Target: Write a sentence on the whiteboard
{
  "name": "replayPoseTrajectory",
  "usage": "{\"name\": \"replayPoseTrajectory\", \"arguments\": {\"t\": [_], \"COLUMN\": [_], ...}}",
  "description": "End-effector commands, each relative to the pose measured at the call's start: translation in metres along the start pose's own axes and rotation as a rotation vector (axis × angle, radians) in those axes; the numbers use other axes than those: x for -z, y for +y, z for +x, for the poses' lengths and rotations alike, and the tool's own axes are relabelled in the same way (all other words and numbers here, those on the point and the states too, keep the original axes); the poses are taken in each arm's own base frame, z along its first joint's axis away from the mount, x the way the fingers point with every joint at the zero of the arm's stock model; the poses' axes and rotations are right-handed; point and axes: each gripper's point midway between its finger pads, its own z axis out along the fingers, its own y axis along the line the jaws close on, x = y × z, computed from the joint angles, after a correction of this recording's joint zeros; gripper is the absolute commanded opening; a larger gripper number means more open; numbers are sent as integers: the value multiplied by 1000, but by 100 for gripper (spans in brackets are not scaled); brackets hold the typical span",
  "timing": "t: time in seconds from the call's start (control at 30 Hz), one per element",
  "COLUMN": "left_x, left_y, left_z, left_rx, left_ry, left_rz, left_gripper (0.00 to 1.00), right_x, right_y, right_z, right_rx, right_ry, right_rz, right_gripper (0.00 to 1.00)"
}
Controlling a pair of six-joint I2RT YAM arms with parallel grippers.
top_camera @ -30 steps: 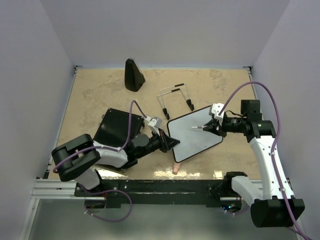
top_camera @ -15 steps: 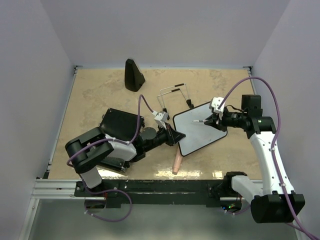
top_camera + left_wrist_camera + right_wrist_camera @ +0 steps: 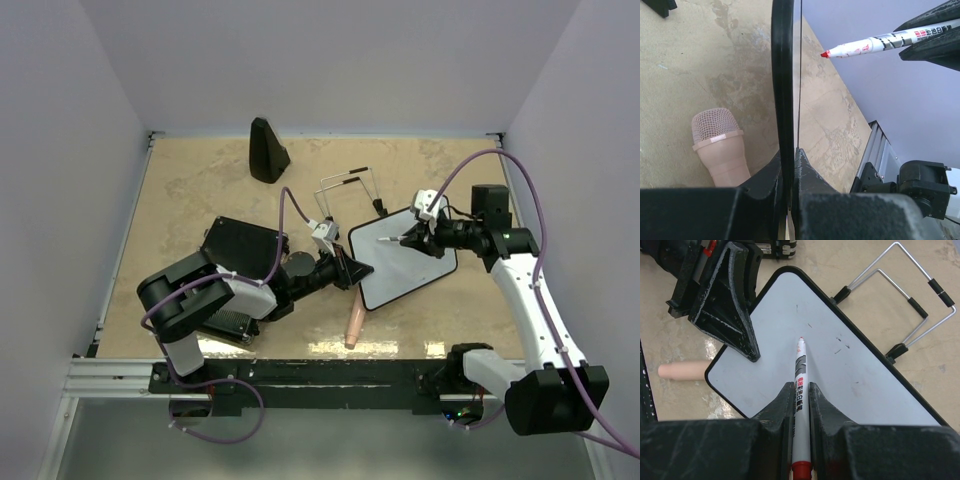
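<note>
The whiteboard (image 3: pixel 405 262), white with a thin black frame, is held tilted off the table right of centre. My left gripper (image 3: pixel 352 272) is shut on its left edge, which the left wrist view (image 3: pixel 782 75) shows edge-on between the jaws (image 3: pixel 790 155). My right gripper (image 3: pixel 415 238) is shut on a white marker with a red tip (image 3: pixel 392 240). In the right wrist view the marker (image 3: pixel 800 372) points at the board's face (image 3: pixel 850 380), which has a few small marks. In the left wrist view its tip (image 3: pixel 824 54) is a small gap from the board.
The wire stand legs (image 3: pixel 350 192) lie behind the board, also in the right wrist view (image 3: pixel 912 302). A pink microphone-shaped object (image 3: pixel 353 325) lies near the front edge. A black ribbed case (image 3: pixel 235 258) lies under the left arm. A black cone-shaped object (image 3: pixel 267 150) stands at the back.
The left gripper has carried the whiteboard away from the front edge and to the right, uncovering the pink object. The right gripper has drawn back with the marker, staying over the board's face.
</note>
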Motion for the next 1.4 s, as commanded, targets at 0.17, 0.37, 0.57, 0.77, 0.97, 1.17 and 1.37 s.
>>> {"name": "replayPoseTrajectory", "arguments": {"t": [0.17, 0.37, 0.57, 0.77, 0.97, 1.17, 1.37], "left_x": [-9, -7, -7, -6, -6, -6, -6], "left_y": [-29, -29, -29, -30, -31, -31, -31], "left_z": [-32, -31, -33, -33, -33, -34, -34], "left_rx": [-13, -14, -12, -11, -14, -14, -16], "left_ry": [-106, -108, -112, -112, -114, -116, -116], "left_rz": [106, 107, 112, 114, 116, 118, 116], "left_gripper": [0, 0, 0, 0, 0, 0, 0], "right_x": [-17, -19, -20, -22, -22, -21, -19], "right_y": [-1, 0, -2, -3, 2, 9, 20], "right_z": [-12, -13, -10, -6, 1, 8, 14], "right_rx": [25, 19, 9, 7, 13, 18, 27], "right_ry": [-27, -27, -17, -4, 20, 47, 76], "right_rz": [19, 21, 33, 31, 13, -16, -53], "right_gripper": [0, 0, 0, 0, 0, 0, 0]}}
